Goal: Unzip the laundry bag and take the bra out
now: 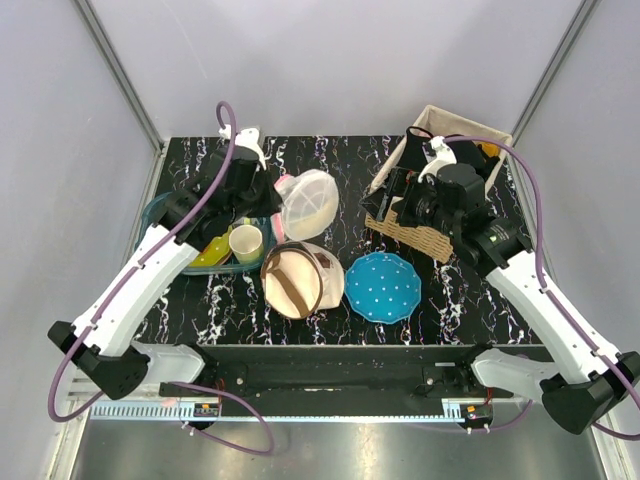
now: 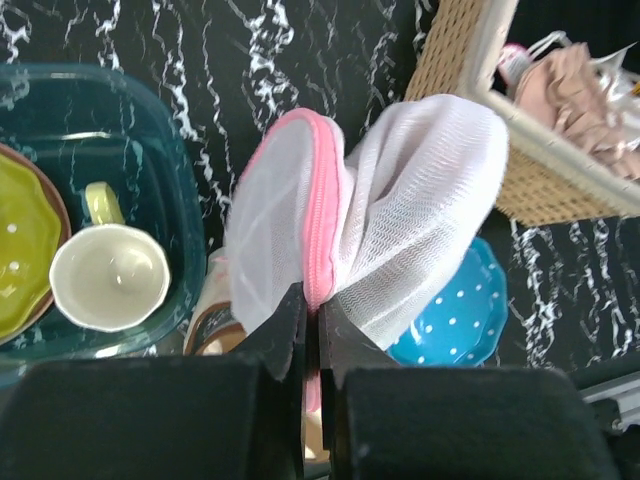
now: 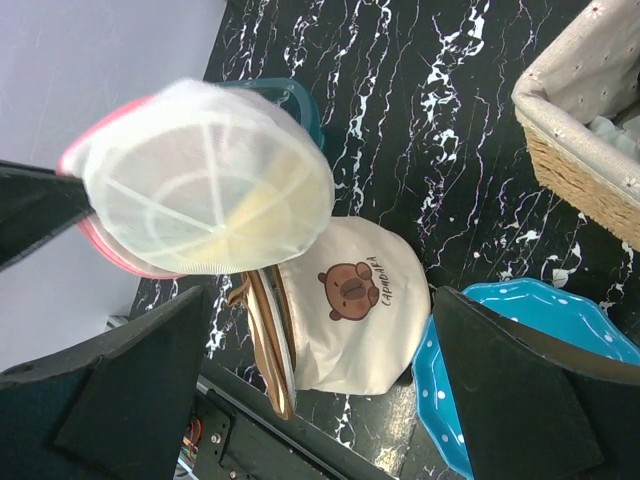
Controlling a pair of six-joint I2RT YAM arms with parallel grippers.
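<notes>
The black fingers of the left gripper (image 2: 312, 300) filled the bottom of the left wrist view, clenched together on the pink rim of the laundry bag (image 2: 420, 200). There was one such bag: a round white mesh pouch, domed and ribbed into segments. It hung in the air above the black marbled table (image 1: 340, 160), tilted on its edge. A pale yellowish shape showed through the mesh in the right wrist view.

The right gripper (image 3: 322, 292) stood just beside the bag with its two jaws spread wide apart, touching nothing.

Under the bag lay one beige canvas bag (image 1: 300, 280) with brown straps and a small brown animal print, soft and rounded. To its right was one blue plate (image 1: 383, 287) with white dots and a scalloped rim. To the left stood one teal plastic bin (image 2: 180, 200), translucent, holding one cream mug (image 2: 108, 277) and one yellow-green plate (image 2: 20, 250). At the far right corner was one woven wicker basket (image 2: 460, 60) with a pale lining, and some pink cloth (image 2: 575, 90) lay inside it.
</notes>
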